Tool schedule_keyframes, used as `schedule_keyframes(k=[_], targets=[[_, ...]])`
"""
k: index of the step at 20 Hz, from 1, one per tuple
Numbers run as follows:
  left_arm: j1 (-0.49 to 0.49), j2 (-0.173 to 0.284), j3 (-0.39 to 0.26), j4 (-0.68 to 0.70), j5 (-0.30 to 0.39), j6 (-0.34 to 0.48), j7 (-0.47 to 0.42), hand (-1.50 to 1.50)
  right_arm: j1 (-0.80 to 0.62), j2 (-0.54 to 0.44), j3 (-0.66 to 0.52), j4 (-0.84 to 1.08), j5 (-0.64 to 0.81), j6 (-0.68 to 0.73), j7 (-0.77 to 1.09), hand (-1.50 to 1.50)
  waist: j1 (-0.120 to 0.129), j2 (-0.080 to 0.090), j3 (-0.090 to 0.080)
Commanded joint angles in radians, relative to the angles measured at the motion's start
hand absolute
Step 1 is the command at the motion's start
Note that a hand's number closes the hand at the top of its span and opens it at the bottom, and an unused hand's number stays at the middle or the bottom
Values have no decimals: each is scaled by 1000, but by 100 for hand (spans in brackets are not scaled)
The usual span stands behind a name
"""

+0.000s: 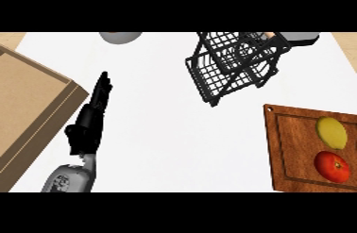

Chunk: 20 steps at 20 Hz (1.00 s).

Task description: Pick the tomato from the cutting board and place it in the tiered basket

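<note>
White desk (160, 133), seen steeply from above. Item: wooden cutting board (293, 154) at the right edge, bearing one red tomato (333, 165) at its near end and a yellow fruit (332, 132), possibly a lemon, just beyond it. Item: black wire tiered basket (233, 64), far centre-right, tilted in this view, well apart from the board. Item: left hand (94, 109), fingers straight and released, holding nothing, at the left side of the desk, well apart from the tomato. Right hand: not visible. Status, judged: pick not yet begun; tomato untouched on the board. Next move calls for a hand to reach the board's near end and close round the tomato.
</note>
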Motion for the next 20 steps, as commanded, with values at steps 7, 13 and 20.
schedule_keyframes(k=[7, 13, 20], targets=[[37, 6, 44, -51, 3, -71, 4, 0, -18, 42, 29, 60, 73, -1, -37, -150, 1, 0, 0], [38, -57, 18, -8, -51, -35, -18, 0, -24, 95, 112, 79, 164, -49, -10, -150, 0, 0, 0], [-18, -69, 56, 43, -53, -47, -41, 0, -126, 120, 144, 258, 209, -130, -15, -150, 3, 2, 0]])
